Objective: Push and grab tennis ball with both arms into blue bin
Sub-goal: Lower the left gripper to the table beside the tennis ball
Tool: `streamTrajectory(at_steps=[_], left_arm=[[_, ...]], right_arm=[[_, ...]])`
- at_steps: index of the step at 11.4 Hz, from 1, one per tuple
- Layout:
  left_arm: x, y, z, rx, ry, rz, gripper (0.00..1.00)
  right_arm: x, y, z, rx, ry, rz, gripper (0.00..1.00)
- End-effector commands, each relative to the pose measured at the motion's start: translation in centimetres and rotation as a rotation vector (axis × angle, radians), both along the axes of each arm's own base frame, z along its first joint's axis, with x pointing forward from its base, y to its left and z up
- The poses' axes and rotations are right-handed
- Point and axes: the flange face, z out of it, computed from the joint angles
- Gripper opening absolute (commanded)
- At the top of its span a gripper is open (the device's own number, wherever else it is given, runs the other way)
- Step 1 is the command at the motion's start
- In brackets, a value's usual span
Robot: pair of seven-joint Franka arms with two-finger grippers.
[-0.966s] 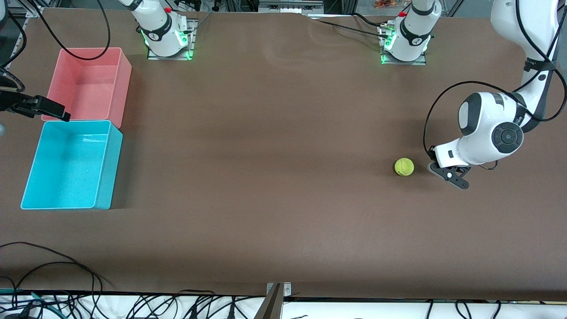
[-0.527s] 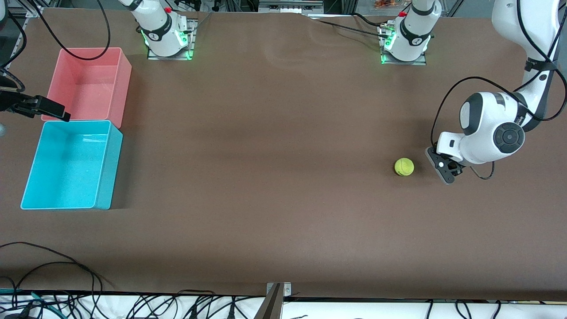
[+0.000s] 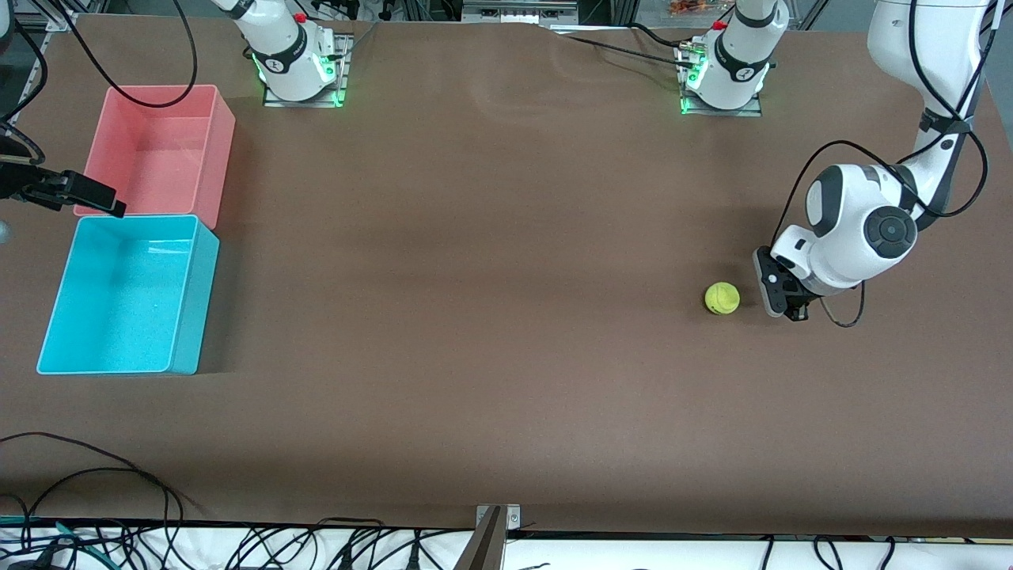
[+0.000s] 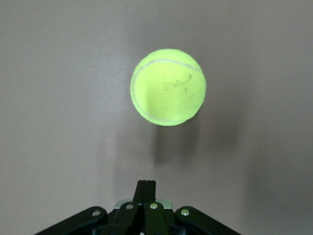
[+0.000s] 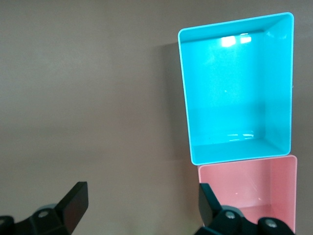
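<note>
The tennis ball (image 3: 722, 298) lies on the brown table toward the left arm's end, and fills the middle of the left wrist view (image 4: 167, 86). My left gripper (image 3: 779, 294) is shut and empty, low beside the ball with a small gap, its fingertips (image 4: 146, 185) pointing straight down at the table. The blue bin (image 3: 194, 317) stands empty at the right arm's end and also shows in the right wrist view (image 5: 183, 98). My right gripper (image 3: 95, 198) is open and empty, held over the table edge by the two bins (image 5: 142, 196).
A pink bin (image 3: 224, 150) of the same shape stands empty, touching the blue bin and farther from the front camera; it shows in the right wrist view (image 5: 249, 191). The two arm bases (image 3: 297, 67) (image 3: 724, 75) stand at the table's back edge. Cables hang at the front edge.
My left gripper has turned and moved closer to the ball, from slightly nearer the front camera to level with it. The ball and the right arm have not moved.
</note>
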Motion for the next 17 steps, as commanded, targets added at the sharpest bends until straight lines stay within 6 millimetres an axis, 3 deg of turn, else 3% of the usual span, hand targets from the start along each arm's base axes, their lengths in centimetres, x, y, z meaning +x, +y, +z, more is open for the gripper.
streamTrajectory(at_steps=[1,10,17], left_arm=[[-0.1,-0.1,-0.9,-0.052,-0.012,-0.07,0.0],[-0.7,-1.4,-3.6,-0.074,0.007,-0.098,0.0],[-1.7,-3.9,-5.0,-0.096,0.036,-0.037,0.0]], right_arm=[[0.2,-0.3,0.4,0.009,-0.007,0.009,1.0],[0.3,-0.2,0.4,0.009,-0.007,0.01,1.0],[0.3,-0.1,0.3,0.009,-0.006,0.011,1.0]])
